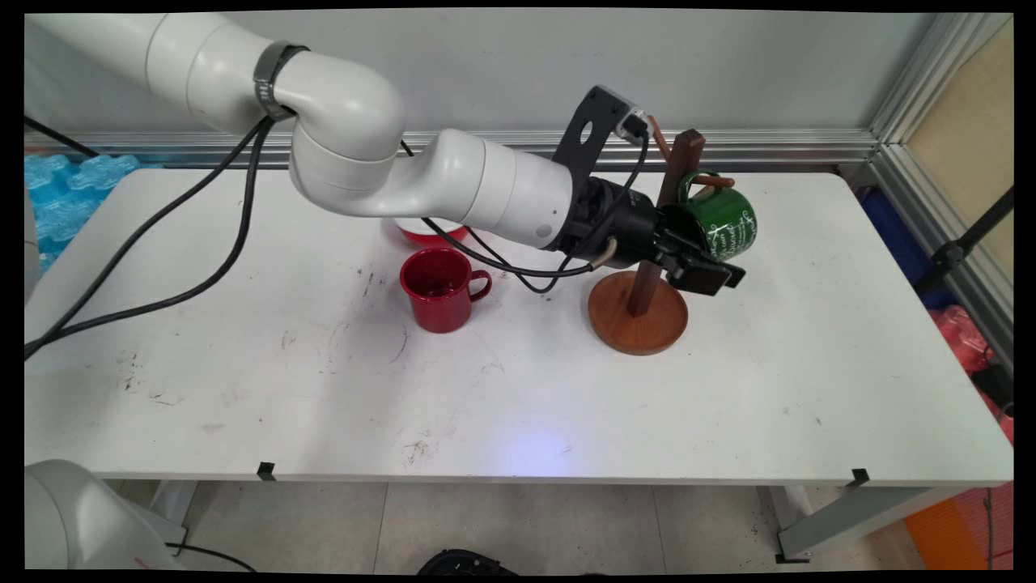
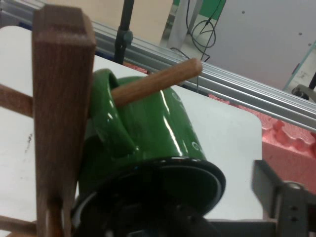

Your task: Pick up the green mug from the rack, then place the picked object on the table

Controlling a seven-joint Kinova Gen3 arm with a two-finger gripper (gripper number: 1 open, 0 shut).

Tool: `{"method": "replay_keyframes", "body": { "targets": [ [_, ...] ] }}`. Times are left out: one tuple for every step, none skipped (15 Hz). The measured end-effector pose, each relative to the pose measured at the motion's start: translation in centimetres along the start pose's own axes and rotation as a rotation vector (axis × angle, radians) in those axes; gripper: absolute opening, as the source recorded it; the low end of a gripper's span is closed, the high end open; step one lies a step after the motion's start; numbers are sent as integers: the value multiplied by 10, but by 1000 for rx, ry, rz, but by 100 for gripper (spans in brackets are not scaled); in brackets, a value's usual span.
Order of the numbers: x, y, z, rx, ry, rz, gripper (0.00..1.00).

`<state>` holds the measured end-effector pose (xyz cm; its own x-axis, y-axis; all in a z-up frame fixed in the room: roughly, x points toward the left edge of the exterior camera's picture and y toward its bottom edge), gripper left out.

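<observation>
Green mug (image 1: 723,220) hanging by its handle on a wooden peg (image 2: 157,81) of the mug tree (image 1: 643,267), its rim turned toward the jaws. The black gripper (image 1: 702,271) lies level just beside the mug's rim; one finger (image 2: 276,197) shows clear of the mug, and the jaws stand open, holding nothing. The tree's upright post is just beside the jaws, its round base below them on the white surface (image 1: 728,405). Well to the left of the jaws stands a red mug (image 1: 441,289), upright, and beyond it a red-and-white bowl (image 1: 429,233), partly hidden by the arm.
</observation>
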<state>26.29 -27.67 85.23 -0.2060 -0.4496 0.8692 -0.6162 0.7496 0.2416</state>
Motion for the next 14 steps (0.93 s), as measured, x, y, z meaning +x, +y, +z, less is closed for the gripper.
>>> {"method": "replay_keyframes", "body": {
  "targets": [
    [0,0,0,1,2,2,0],
    [1,-1,1,1,3,3,0],
    [1,-1,1,2,4,4,0],
    [1,-2,1,4,4,4,0],
    [1,-2,1,5,4,5,0],
    [1,-2,0,5,4,5,0],
    [1,-3,0,7,5,5,0],
    [1,-3,0,8,4,5,0],
    [0,-3,-1,8,3,5,0],
    [0,-3,-1,8,3,5,0],
    [0,-3,-2,9,2,5,0],
    [0,-3,-2,9,2,5,0],
    [0,-3,-2,9,1,5,0],
    [0,-3,-3,9,0,5,0]
  ]
}}
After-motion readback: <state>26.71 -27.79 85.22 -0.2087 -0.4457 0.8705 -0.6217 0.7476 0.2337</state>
